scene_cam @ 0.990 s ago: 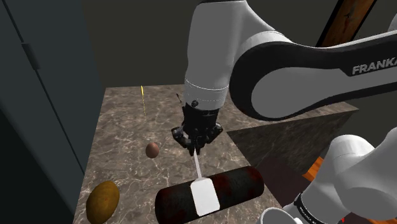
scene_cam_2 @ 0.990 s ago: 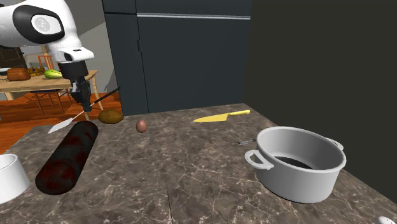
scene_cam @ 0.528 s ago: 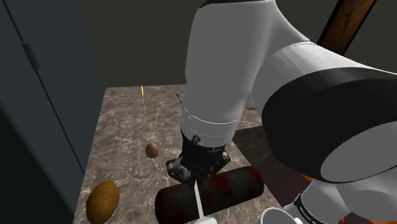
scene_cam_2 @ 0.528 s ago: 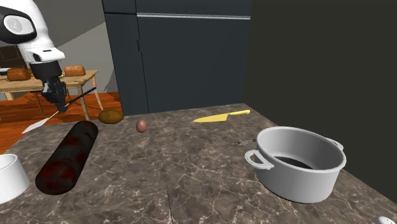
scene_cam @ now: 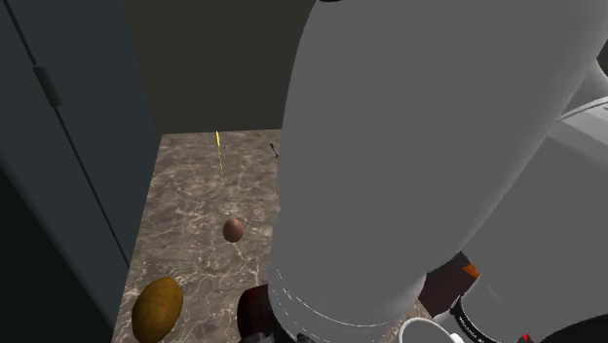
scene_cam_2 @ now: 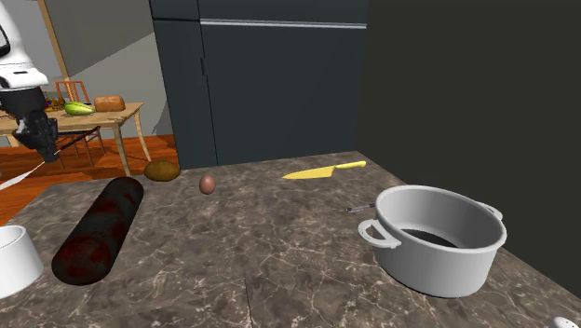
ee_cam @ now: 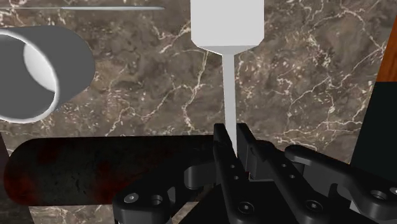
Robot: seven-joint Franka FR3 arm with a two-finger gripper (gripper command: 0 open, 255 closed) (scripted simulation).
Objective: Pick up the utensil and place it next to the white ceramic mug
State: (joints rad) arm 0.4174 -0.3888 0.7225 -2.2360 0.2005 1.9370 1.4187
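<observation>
A white spatula with a thin shaft is clasped in my black gripper, its flat blade pointing away from the fingers. It hangs above the marble counter. A white mug lies to one side of the blade, apart from it, its open mouth showing. In the second exterior view my gripper is at the far left, above and behind the mug, with the spatula blade slanting down past the counter's edge. The shoulder view shows the mug's rim at the bottom.
A long dark roll lies between the mug and the counter's middle. An egg, a potato, a yellow knife and a grey pot are further along. My arm blocks much of the shoulder view.
My gripper has carried the spatula steadily toward the second exterior view's left, from above the dark roll to the counter's end near the mug. The arm now covers most of the shoulder view.
</observation>
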